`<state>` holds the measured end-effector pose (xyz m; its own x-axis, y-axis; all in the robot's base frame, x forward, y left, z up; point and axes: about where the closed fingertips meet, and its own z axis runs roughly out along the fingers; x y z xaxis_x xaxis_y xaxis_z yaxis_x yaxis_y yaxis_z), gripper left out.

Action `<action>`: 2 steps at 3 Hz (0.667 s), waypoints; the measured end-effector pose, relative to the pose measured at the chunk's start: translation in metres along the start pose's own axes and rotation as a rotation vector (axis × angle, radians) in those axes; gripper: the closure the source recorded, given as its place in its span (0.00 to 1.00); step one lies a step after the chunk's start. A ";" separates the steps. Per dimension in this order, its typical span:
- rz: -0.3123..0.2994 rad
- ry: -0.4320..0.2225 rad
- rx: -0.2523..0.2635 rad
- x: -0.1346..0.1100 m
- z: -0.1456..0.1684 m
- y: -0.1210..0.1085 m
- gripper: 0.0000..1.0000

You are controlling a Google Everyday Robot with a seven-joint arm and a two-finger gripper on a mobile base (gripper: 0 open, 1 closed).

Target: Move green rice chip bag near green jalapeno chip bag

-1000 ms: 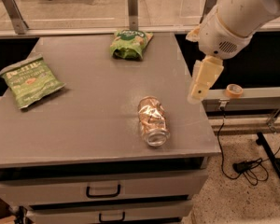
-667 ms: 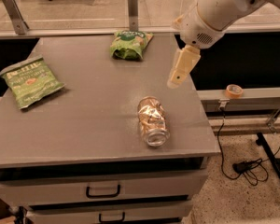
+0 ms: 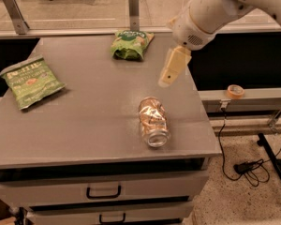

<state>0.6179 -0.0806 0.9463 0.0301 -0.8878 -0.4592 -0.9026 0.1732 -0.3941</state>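
Arm [image 3: 215, 8] comes in from the upper right, sloping down and left over the table's [image 3: 84, 125] right rear part. Its gripper [image 3: 171, 71] hangs off the wrist, pointing down and slightly left, above the tabletop, between the rice bag [image 3: 129, 44] and a crushed can [image 3: 153, 121] lying on its side, and apart from both. Whether the gripper is clenched or released cannot be told. The rice bag lies near the back edge; the jalapeno bag [image 3: 30, 81] lies flat at the left edge, well apart from it.
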 end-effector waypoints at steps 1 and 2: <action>0.021 -0.069 0.032 -0.020 0.032 -0.025 0.00; 0.075 -0.150 0.057 -0.039 0.069 -0.054 0.00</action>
<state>0.6950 -0.0255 0.9308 0.0315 -0.7987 -0.6009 -0.8792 0.2638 -0.3968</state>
